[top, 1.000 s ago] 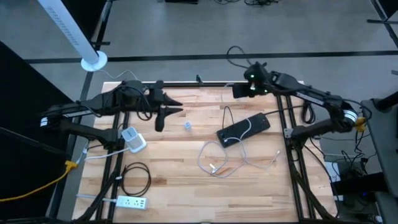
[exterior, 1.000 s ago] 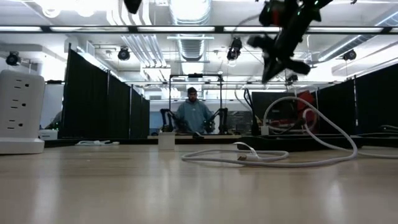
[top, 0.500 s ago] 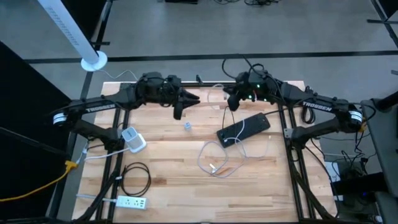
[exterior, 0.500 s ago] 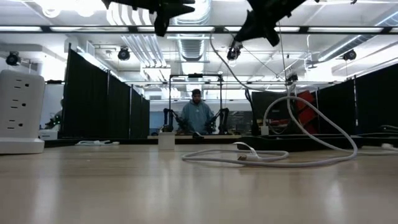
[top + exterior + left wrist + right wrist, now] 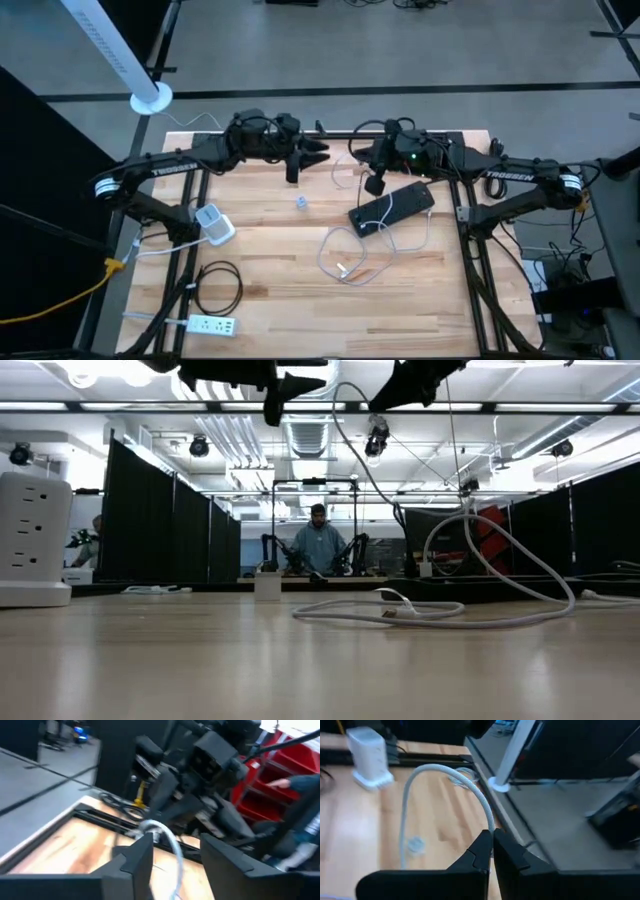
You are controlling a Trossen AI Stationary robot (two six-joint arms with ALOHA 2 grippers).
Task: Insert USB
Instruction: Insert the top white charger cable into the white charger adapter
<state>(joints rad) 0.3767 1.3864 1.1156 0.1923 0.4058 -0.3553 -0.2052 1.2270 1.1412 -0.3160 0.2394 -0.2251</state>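
Right gripper (image 5: pixel 491 851) clamped on white USB cable (image 5: pixel 445 777), lifted above table's far edge (image 5: pixel 330 137), left gripper (image 5: pixel 172 857) fingers apart facing it across a gap; risk: cable slipping or plug misaligning during handover.

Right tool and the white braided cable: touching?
Touching. In the right wrist view the right tool is shut on the white braided cable, which arcs out directly from between its closed dark fingers.
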